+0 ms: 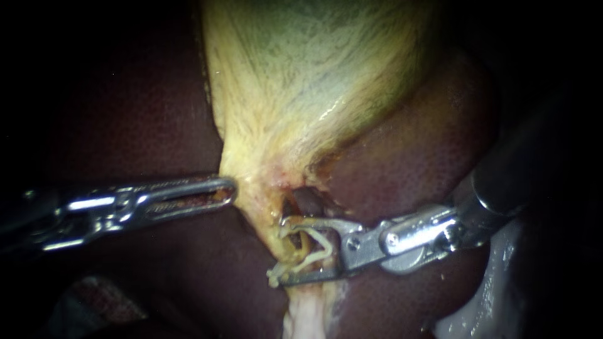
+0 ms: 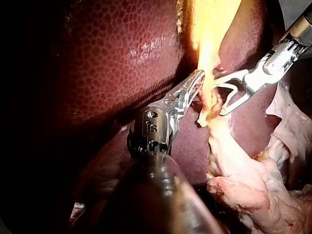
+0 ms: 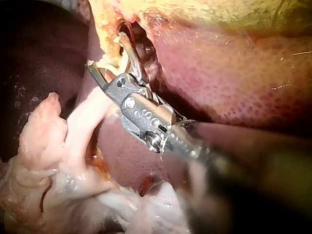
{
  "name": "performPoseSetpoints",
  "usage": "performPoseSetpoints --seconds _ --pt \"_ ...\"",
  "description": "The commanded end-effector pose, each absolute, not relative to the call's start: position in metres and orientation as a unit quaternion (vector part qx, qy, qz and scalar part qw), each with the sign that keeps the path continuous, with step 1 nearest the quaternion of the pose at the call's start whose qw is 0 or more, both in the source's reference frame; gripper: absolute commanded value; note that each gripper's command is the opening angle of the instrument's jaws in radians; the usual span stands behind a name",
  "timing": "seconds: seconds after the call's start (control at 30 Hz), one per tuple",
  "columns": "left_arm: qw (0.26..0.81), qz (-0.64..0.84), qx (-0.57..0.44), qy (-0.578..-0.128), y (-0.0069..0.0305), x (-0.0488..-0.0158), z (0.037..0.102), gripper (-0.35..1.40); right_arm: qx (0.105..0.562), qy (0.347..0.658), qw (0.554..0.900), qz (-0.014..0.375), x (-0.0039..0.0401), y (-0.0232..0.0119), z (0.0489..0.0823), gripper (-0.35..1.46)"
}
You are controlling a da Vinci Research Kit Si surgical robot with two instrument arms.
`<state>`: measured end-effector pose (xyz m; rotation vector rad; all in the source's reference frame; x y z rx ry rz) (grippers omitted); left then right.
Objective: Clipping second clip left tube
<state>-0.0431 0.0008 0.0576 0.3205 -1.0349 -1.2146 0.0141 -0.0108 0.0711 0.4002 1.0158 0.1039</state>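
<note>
Claw of my right instrument stands open astride the tube, which runs 12 to 6 o'clock across it; claw of my left instrument, at its 9, grips the gallbladder.

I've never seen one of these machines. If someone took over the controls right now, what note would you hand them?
The left instrument: jaws shut on the edge of the gallbladder, holding it.
The right instrument: jaws open, straddling the pale tube below the gallbladder, with the liver behind.
Done: the jaws are placed around the tube.
Left: close them to set the clip, then back out. I cannot make out any clip on the tube.
</note>
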Motion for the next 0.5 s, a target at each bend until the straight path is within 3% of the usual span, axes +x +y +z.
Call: performPoseSetpoints --seconds 0.03,0.5 --pt "0.687 -0.543 0.143 -0.461 0.0008 -0.0432 0.0574 -0.35 0.191 0.48 0.855 0.048 0.0141 -0.0108 0.0714 0.58" --pt "0.686 -0.544 0.142 -0.462 0.0005 -0.0438 0.0563 -0.35 0.187 0.464 0.864 0.049 0.0165 -0.0123 0.0726 0.58"
